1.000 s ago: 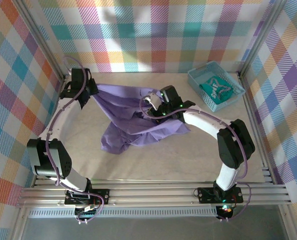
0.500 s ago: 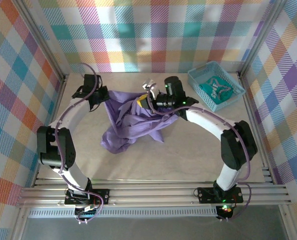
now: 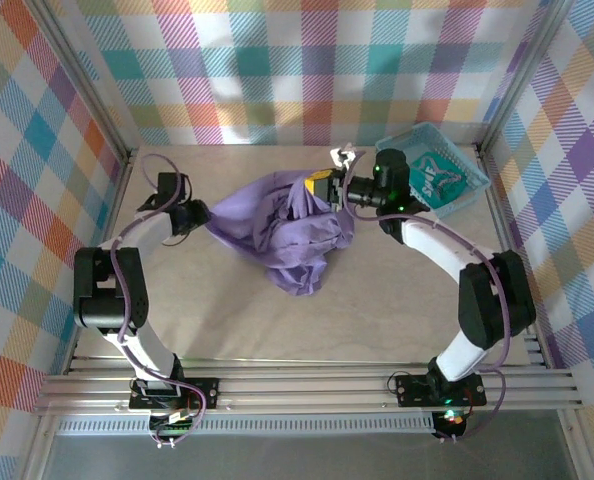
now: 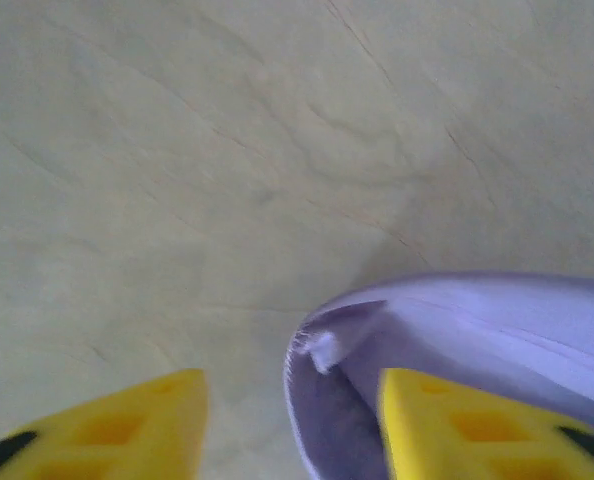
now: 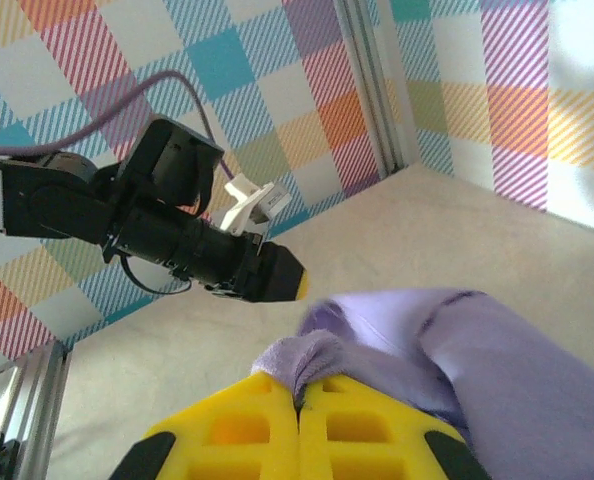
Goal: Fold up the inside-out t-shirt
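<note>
**Folding not yet begun: shirt bunched and hanging from one gripper**

The plain lavender-purple cotton t-shirt (image 3: 287,225) sits in a crumpled heap toward the back middle of the pale wooden table (image 3: 227,320). Part of it is lifted off the surface and the rest trails down onto it. No sleeve, collar or hem line is laid out flat, and no clean fold shows anywhere.

The right gripper (image 3: 322,186) is raised over the shirt's far right side. In the right wrist view its yellow fingers (image 5: 247,420) are pressed together on a pinched ridge of the fabric.

The left gripper (image 3: 199,213) is low at the shirt's left tip. In the left wrist view its yellow fingers (image 4: 127,420) stand apart, with a stitched edge of the shirt lying loose between them against the right-hand finger, not clamped.

The small teal plastic basket (image 3: 465,152) at the back right holds a teal-green garment and plays no part.

I judge the task to be at its early spreading stage. The shirt has yet to be flattened and squared, and then every fold is left to do.
</note>
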Controlling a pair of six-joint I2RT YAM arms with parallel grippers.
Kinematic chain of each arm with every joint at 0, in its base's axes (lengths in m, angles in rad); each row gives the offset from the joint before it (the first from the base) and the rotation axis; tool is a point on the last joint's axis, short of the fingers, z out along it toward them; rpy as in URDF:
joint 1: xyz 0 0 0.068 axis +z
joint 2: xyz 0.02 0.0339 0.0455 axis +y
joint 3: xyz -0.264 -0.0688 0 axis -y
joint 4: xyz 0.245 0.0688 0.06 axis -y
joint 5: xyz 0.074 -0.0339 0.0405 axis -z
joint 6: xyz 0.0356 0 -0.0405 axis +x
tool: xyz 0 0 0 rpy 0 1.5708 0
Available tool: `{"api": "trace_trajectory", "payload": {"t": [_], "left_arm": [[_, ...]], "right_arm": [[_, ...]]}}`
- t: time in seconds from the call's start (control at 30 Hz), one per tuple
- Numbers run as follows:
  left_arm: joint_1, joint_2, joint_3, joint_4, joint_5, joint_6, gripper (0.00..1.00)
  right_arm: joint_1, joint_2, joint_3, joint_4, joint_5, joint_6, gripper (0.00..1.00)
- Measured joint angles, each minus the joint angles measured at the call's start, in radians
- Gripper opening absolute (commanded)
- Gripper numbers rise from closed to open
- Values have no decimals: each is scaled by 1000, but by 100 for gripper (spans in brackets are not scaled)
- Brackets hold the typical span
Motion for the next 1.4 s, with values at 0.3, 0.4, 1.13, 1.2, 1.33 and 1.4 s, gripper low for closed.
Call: {"api": "trace_trajectory", "payload": {"t": [0.3,0.4,1.13,1.2,1.33,1.4], "left_arm": [[-184,-207,-148,145,156,38,79],[-259,-189,-132,190,220,60,78],[-103,103,84,184,185,-49,0],[-45,31,11,204,177,-75,0],[-22,-48,-57,244,151,-101,0],[-30,-37,-74,257,138,-107,0]], "right_arm": [[8,12,0,-63,0,-28,0],[8,12,0,-74,0,-34,0],[10,-166,222,-253,71,-39,0],[10,-245,169,-241,89,-39,0],[16,-296,37,-215,106,-44,0],[11,-286,-32,-212,121,-52,0]]}}
